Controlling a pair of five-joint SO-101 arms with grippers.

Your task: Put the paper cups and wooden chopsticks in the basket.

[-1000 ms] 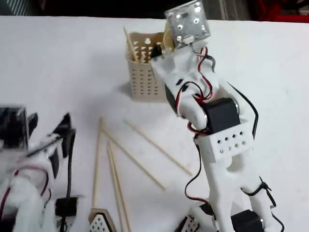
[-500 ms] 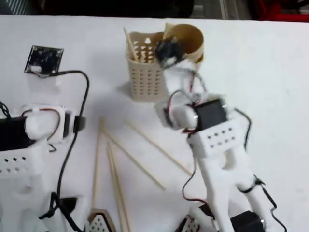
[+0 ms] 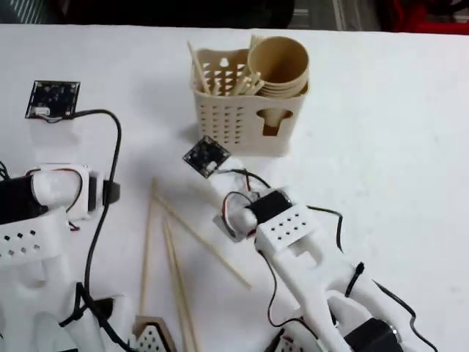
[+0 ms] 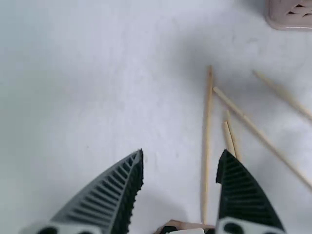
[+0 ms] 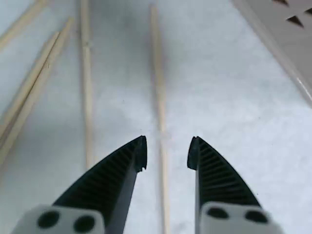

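Low over the table (image 3: 396,132), the right gripper (image 5: 167,146) hangs spread astride one wooden chopstick (image 5: 158,97), seemingly lined up to pinch it; the left gripper (image 4: 183,158) gapes beside loose chopsticks (image 4: 207,136). Paper cups (image 3: 278,59) sit nested in the basket (image 3: 227,125).

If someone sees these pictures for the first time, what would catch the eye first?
First, the stack of paper cups standing in the cream basket at the far side of the white table. Then the loose chopsticks fanned out on the table nearer the arms, and the open right end effector poised over one of them.
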